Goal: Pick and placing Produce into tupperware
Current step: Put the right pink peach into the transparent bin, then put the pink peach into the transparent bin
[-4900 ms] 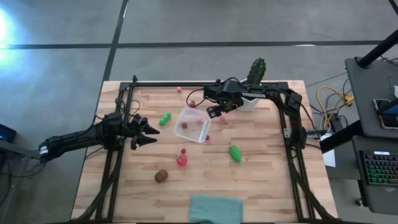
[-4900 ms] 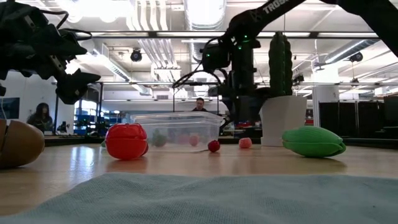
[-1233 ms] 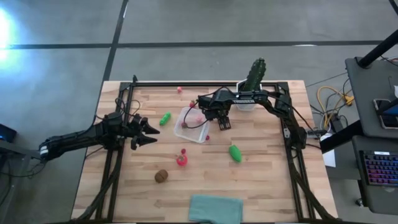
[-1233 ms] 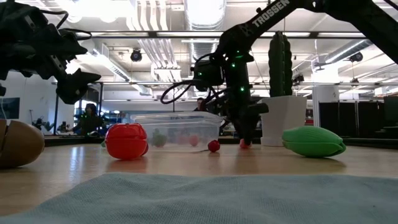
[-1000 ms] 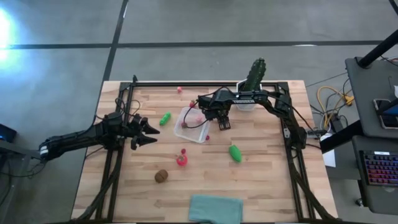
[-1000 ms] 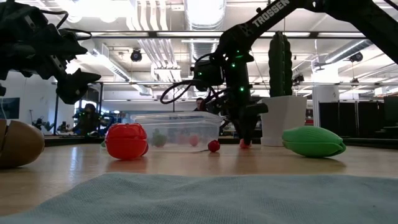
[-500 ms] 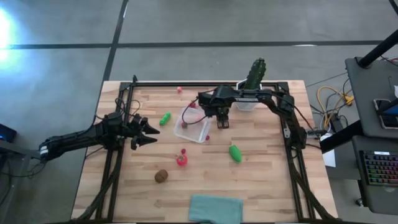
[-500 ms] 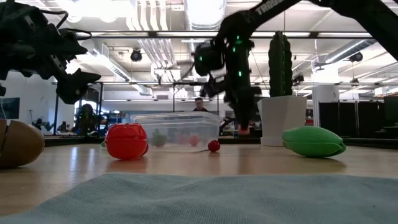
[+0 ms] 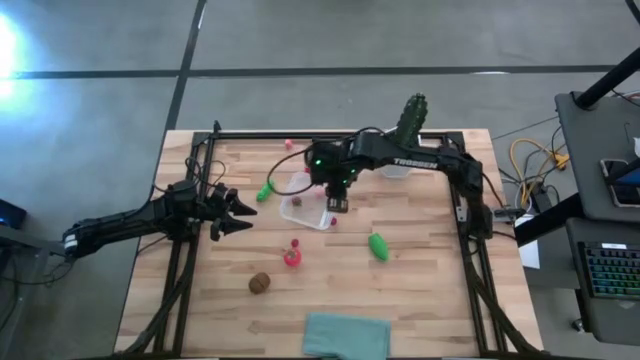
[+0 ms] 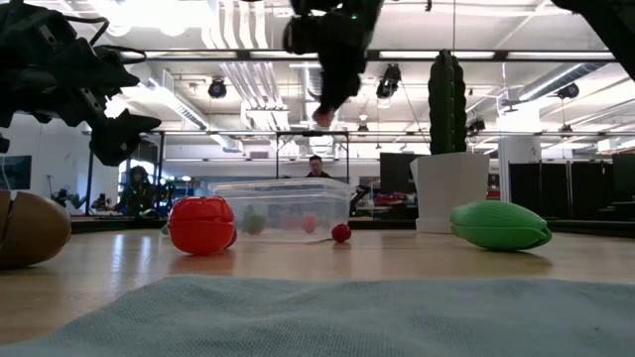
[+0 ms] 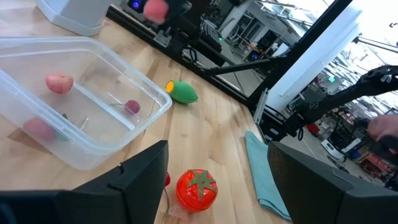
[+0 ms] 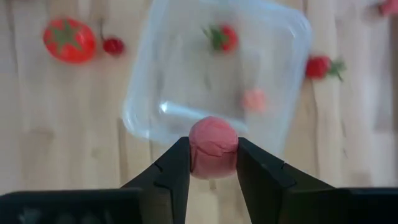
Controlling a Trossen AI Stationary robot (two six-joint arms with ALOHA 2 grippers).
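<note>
We judge the step in hand to be dropping the pink piece point(image 12: 213, 146) into the tupperware point(image 9: 300, 212), so we should centre it over the open container, lower a little, then part the fingers so it does not bounce out. Nearest on the desk point(image 9: 420, 300) lie the brown piece point(image 9: 260, 283), the tomato point(image 9: 291, 257) and a green piece point(image 9: 378, 245), not yet packed. Farther off, our right gripper point(image 12: 213, 163), closed on the pink piece, hangs high above the tupperware, pointing down. Our left gripper point(image 9: 238, 211) waits at the desk's left, fingers parted, empty.
</note>
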